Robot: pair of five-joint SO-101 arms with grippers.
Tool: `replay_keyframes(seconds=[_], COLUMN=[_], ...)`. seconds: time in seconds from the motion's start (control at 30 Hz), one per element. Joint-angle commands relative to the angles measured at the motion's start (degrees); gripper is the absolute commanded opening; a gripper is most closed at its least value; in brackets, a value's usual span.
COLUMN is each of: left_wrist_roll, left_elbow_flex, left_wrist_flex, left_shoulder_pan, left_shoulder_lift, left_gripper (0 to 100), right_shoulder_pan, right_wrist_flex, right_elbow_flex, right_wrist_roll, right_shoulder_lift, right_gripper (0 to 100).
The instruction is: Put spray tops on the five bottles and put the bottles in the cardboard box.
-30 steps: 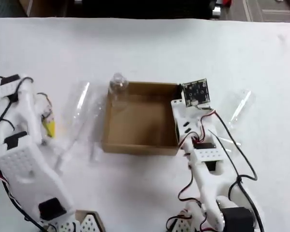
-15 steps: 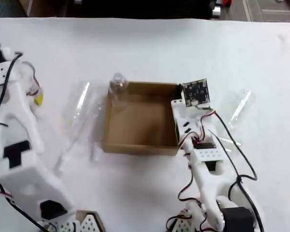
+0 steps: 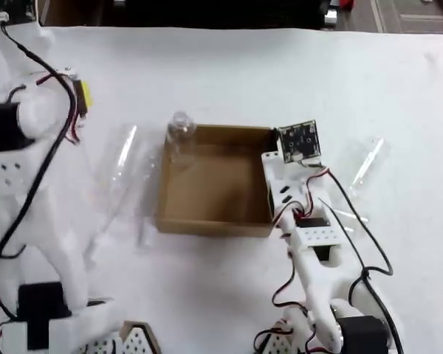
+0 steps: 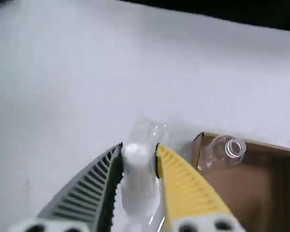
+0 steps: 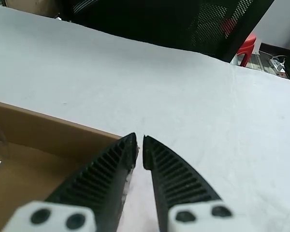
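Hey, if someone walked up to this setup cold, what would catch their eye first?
The cardboard box in the middle of the table, with one clear capless bottle standing in its far left corner. Next, the left gripper, off to the box's left, clamped on a white spray top. Another clear bottle lies left of the box.

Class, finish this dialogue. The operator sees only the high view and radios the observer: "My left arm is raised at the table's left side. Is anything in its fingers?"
Observer: Yes. The left gripper has its fingers shut on a white spray top, with a clear bottle just beyond it.
Operator: Does the one standing in the carton have a top?
Observer: No. The bottle in the box has an open neck. It stands in a corner of the cardboard box.
Operator: And the right arm?
Observer: The right gripper is shut on nothing, by the box's rim.
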Motion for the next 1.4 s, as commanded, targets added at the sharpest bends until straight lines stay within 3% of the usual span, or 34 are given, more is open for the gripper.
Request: replay_keyframes(seconds=[0.0,0.37,0.6,1.37], left_wrist_roll=[-0.5,-1.0,-1.1,-1.1], left_elbow_flex=[-2.7,-2.3,-2.2,-2.0], left_wrist_flex=[-4.0,-4.4,-4.0,3.4], left_shoulder_pan=[2.0,9.4,13.2,13.8], left_shoulder_lift=[-5.6,-19.6,-24.7,-32.8], left_gripper=[2,2,2,2], right_shoulder_pan=[0.0,0.1,-0.3,0.0], right_wrist_flex=[-1.2,-1.2,-1.3,-1.5], right_elbow_flex=[-2.6,-2.6,-3.0,-6.5], right_wrist_roll=[0.6,0.6,4.7,4.9], right_shoulder_lift=[-0.2,-0.2,1.2,6.7], right_gripper=[1.8,1.8,1.6,1.6])
